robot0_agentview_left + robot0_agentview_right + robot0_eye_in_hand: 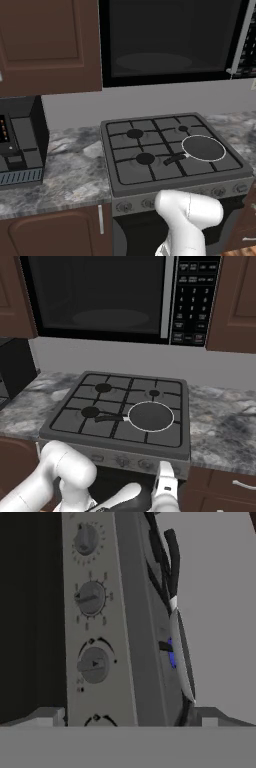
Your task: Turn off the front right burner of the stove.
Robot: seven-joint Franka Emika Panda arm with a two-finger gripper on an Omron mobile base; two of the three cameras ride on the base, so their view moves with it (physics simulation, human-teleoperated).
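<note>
Nearing the stove (pixel 125 612), your pincer (pixel 125 719), grip state unclear, faces the knob (pixel 94 664) ahead; next, clamp and turn.

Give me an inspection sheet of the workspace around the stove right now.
Surface: grey marbled counter either side of the range.
Job's things: stove with knobs along its front panel; front right burner under the pan, a blue glow showing in the hand view.
Clutter: white-rimmed pan on that burner, handle pointing left.
Grippers: gripper close to the knob panel; jaw state cannot be told.
Cables: nothing seen.
Surroundings: microwave above, brown cabinets, black appliance at left.
</note>
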